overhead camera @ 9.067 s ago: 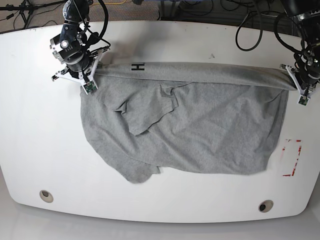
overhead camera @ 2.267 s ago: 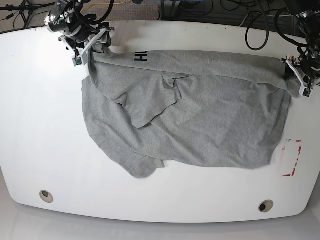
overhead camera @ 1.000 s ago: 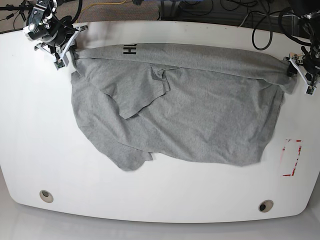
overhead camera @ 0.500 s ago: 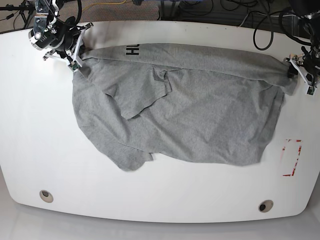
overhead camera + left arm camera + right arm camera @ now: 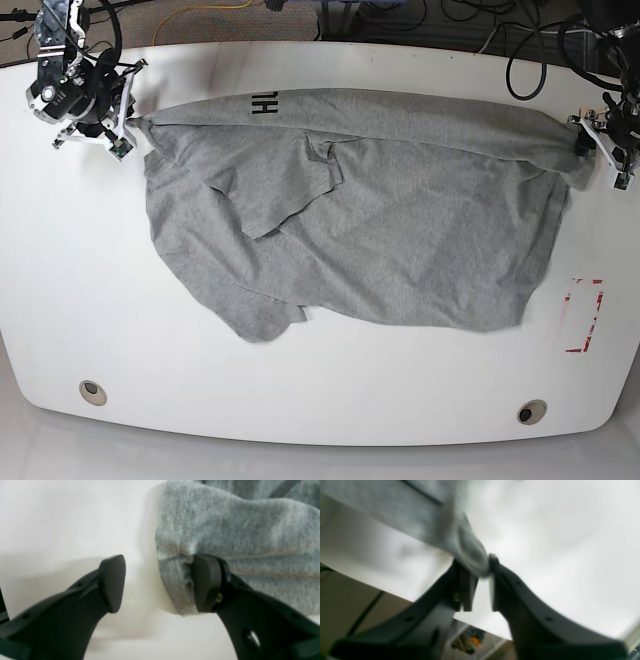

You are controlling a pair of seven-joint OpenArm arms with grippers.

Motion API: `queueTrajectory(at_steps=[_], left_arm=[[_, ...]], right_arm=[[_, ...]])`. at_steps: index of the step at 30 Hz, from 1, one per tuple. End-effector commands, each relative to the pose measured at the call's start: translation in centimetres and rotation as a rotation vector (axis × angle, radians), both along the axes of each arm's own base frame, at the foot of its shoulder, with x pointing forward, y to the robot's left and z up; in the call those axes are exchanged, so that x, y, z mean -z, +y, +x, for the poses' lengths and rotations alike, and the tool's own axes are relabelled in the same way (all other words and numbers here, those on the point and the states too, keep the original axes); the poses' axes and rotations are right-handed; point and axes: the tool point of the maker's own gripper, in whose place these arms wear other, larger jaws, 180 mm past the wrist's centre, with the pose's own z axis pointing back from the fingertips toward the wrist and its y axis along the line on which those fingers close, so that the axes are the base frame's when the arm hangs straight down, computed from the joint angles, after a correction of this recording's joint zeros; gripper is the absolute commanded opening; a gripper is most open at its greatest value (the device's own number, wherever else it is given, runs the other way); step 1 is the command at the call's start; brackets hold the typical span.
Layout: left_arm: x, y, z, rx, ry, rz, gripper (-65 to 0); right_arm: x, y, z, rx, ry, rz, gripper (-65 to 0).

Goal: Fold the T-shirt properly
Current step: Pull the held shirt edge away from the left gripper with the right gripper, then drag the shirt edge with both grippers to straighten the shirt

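Left jaws (image 5: 160, 582) gape beside T-shirt (image 5: 400, 220); right jaws (image 5: 480, 572) pinch it.

white table (image 5: 320, 400) with rounded corners, two round grommet holes (image 5: 92, 391) near front edge, red tape marking (image 5: 583, 315) at right, black cables (image 5: 400, 15) behind

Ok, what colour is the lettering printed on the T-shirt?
Black, on the heather-grey T-shirt; the lettering shows best in the base view, near the top edge.

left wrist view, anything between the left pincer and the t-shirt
Nothing visible. The left pincer stands open at the T-shirt edge: one finger presses against the cloth's folded corner, the other hangs over bare white table.
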Motion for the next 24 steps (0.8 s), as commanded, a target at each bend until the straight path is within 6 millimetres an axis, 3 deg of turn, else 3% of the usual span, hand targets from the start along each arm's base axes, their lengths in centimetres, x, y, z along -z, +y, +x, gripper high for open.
queueTrajectory(at_steps=[1, 6, 10, 16, 24], left_arm=[[-1.2, 1.0, 0.6, 0.003, -0.023, 0.033, -25.6], [-1.2, 1.0, 0.6, 0.003, -0.024, 0.033, -25.6], [-1.2, 1.0, 0.7, 0.003, -0.026, 0.033, -25.6], [-1.0, 0.3, 1.0, 0.043, -0.008, 0.038, -25.6], [-1.1, 0.4, 1.0, 0.044, -0.008, 0.042, -25.6]], right_arm=[[-1.5, -1.5, 1.2, -0.028, -0.032, -0.056, -39.0], [-2.9, -2.1, 2.1, -0.066, -0.06, -0.097, -19.5], [-3.7, -2.5, 2.7, -0.084, -0.074, -0.12, -12.2], [-5.0, -2.3, 3.8, -0.1, -0.118, -0.128, -12.0], [-5.6, 0.8, 5.1, -0.019, -0.178, -0.019, -13.6]])
